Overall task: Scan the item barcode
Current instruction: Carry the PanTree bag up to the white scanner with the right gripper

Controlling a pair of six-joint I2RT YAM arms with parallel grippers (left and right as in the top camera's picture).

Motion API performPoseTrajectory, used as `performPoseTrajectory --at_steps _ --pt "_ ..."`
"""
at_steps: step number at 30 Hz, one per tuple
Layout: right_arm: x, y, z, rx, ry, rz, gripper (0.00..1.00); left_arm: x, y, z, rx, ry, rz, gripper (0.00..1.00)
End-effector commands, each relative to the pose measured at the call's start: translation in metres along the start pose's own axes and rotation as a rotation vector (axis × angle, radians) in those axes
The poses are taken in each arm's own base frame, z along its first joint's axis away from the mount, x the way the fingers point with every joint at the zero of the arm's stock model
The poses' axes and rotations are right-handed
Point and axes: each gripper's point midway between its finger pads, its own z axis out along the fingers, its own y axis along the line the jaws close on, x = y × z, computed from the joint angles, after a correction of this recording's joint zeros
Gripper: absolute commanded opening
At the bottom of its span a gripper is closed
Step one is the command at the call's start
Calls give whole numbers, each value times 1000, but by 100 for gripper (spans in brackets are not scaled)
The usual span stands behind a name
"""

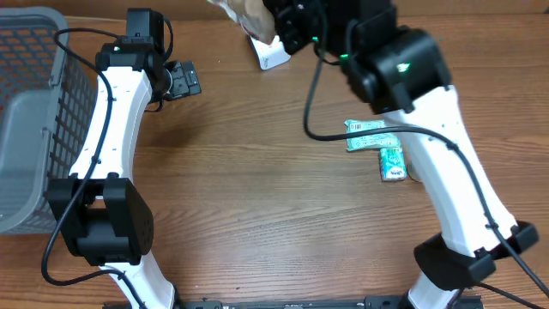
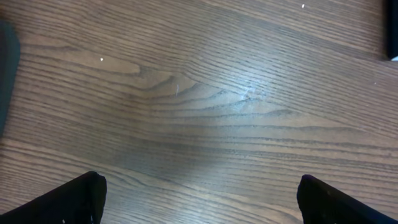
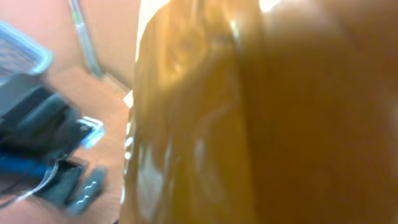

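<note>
Right jaws around one glossy brown packet (image 3: 249, 112)

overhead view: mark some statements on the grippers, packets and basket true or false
1. The right gripper grips a brown packet. True.
2. The left gripper is shut. False: it is open and holds nothing.
3. The green packets lie in the basket. False: they lie on the table beside the right arm.
4. The basket stands on the left arm's side. True.
</note>
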Motion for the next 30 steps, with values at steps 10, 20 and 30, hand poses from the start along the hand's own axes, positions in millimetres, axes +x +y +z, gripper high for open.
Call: performPoseTrajectory --at_steps 10,20,30 --pt "89 -53 144 460 134 -198 11 -5 0 -5 -6 -21 -4 99" --pt "131 -64 202 613 116 -302 11 -5 0 -5 -6 -21 -4 100" --pt "184 -47 246 513 150 -298 12 -5 0 -5 -6 -21 -4 100"
